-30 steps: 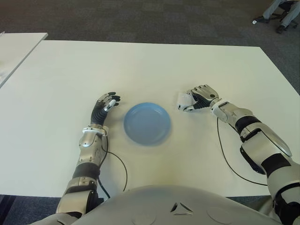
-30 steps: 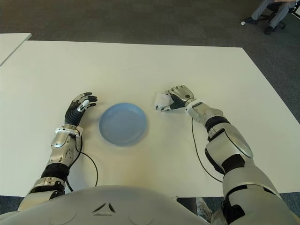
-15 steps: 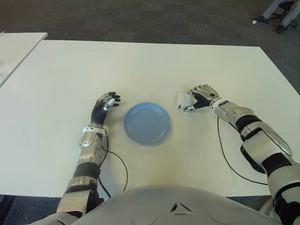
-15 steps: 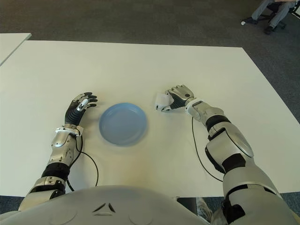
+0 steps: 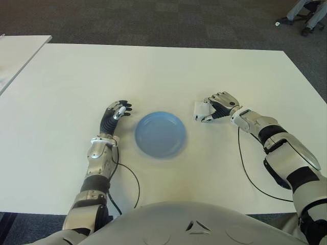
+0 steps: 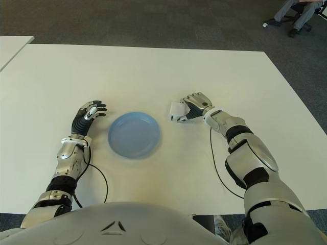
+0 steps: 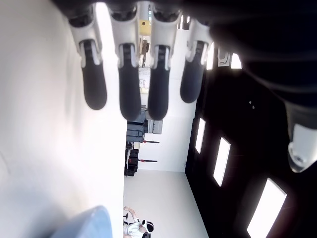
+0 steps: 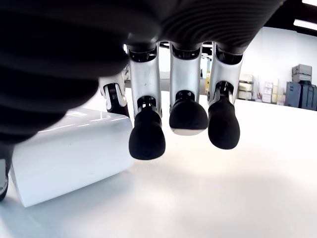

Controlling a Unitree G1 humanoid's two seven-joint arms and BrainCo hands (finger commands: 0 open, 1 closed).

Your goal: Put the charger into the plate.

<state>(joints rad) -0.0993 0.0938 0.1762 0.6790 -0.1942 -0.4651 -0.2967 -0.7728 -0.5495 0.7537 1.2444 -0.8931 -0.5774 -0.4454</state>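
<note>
Grey carpet surrounds the white table in front of you, and a second white tabletop shows at the far left edge. Your charger, a small white block, lies on the table to the right of the plate, well clear of its rim and not in it. Your right hand is right up against the charger on its right side, palm turned toward it with the fingers curled partway over. From the right wrist view the charger sits on the table under the thumb side of the hand, while three dark fingertips hang just above the table beside it without pressing on it, but you now have a closed grasp; the hand is gripping the charger with nothing lifted yet. The plate is light blue, round and sits flat near the middle of the table, between your two hands. Your left hand shows just to the left of the plate, close to its rim; in the left wrist view its fingers are stretched out side by side, slightly apart, and hold nothing. Beyond the table at the far right corner, you can see a person's legs and shoes by a chair.
</note>
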